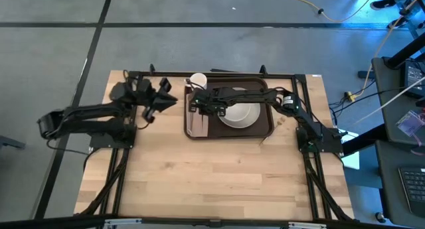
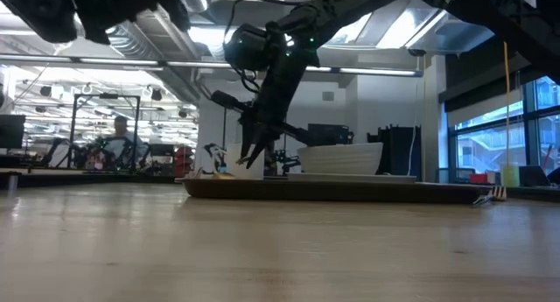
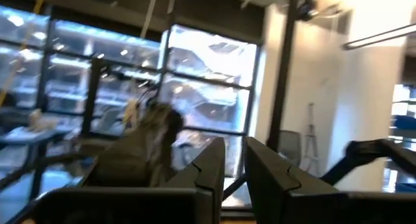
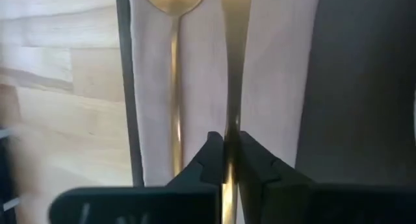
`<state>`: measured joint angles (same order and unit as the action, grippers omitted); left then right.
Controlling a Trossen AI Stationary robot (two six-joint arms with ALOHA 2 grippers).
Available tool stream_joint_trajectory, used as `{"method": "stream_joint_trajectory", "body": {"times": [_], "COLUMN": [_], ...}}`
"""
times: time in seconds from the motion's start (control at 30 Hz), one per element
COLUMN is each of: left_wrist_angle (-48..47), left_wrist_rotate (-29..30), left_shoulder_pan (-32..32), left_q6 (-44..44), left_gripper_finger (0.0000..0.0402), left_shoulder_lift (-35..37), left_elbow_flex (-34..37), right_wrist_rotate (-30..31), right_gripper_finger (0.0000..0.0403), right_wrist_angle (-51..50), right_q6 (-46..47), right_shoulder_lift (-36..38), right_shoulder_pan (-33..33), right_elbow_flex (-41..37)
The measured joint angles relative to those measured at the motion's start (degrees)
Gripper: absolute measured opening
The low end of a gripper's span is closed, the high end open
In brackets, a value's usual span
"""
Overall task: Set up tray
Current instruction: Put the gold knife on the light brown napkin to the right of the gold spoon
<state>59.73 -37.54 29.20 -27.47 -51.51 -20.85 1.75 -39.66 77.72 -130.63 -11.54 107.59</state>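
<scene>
The near half of the wooden table [image 1: 219, 176] is bare pale planks with lots of open room. Farther back, in the middle, sits the tray [image 1: 265, 126], dark brown with round corners and a raised rim. From the low view only its thin dark edge shows, and what lies flat on it is hidden. A white bowl on a white plate [image 1: 240, 114] sits in the tray. On the tray's left side lies a pale pink napkin [image 4: 273, 68] with a gold spoon [image 4: 174, 87] on it. The right gripper [image 4: 229, 160] reaches over from the right, and its dark fingers pinch a second thin gold piece [image 4: 233, 55] beside the spoon. Its top end is cut off, so I cannot tell what kind it is. A white cup [image 1: 198, 80] stands at the tray's far left corner. The left gripper [image 1: 166, 99] hangs in the air left of the tray, holding nothing. Its fingers are close together with a small gap between them. Far behind, the room is blurry.
</scene>
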Motion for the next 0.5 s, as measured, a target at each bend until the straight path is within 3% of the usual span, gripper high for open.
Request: {"method": "stream_joint_trajectory", "body": {"times": [0.23,0.5], "left_wrist_angle": [-5.4,-11.3], "left_wrist_rotate": [-3.1,-4.6], "left_shoulder_pan": [0.2,0.1], "left_q6": [-1.7,-0.4], "left_gripper_finger": [0.0042,0.0036], "left_shoulder_lift": [6.0,7.0], "left_elbow_flex": [0.0,0.0], "right_wrist_rotate": [1.3,4.7], "right_gripper_finger": [0.0017,0.0017], "right_wrist_angle": [-6.6,-10.0], "right_q6": [-0.2,1.1], "right_shoulder_lift": [-0.1,0.0], "right_shoulder_pan": [0.2,0.6], "right_elbow_flex": [3.2,7.6]}}
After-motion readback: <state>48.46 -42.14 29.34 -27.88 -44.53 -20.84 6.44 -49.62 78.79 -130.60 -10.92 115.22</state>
